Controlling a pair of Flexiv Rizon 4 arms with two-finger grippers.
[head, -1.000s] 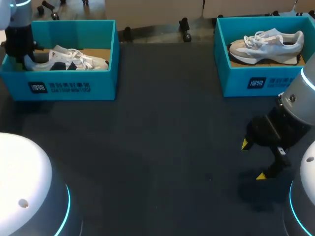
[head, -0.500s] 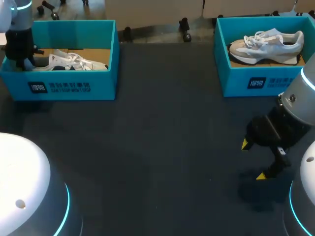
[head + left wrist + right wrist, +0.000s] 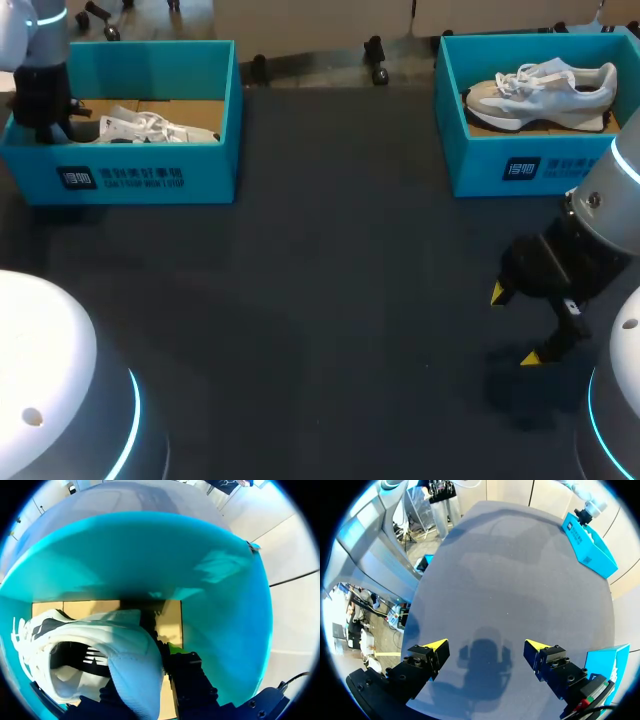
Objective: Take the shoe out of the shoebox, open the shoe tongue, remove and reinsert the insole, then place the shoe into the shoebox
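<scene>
Two shoeboxes and two shoes, one shoe in each box, on my dark grey table (image 3: 320,300). At the far left stands the left teal cardboard shoebox (image 3: 150,178), and inside it lies the white-and-black lace-up sneaker (image 3: 150,127). Its long axis runs along the box, heel at the left end and toe pointing right, toward the table's middle. My left gripper (image 3: 150,662) reaches down into that end of the box. Its jaws are closed to a narrow gap on the sneaker's heel wall: one finger (image 3: 187,675) presses the outside of the heel, while the other is mostly hidden by the shoe. At the far right stands the right teal cardboard shoebox (image 3: 520,165), holding the grey-and-white lace-up sneaker (image 3: 540,92), which also lies lengthwise, heel to the right and toe pointing left. My right gripper (image 3: 514,325) hangs above the bare table near the right front, well apart from both boxes, jaws spread wide and holding nothing.
</scene>
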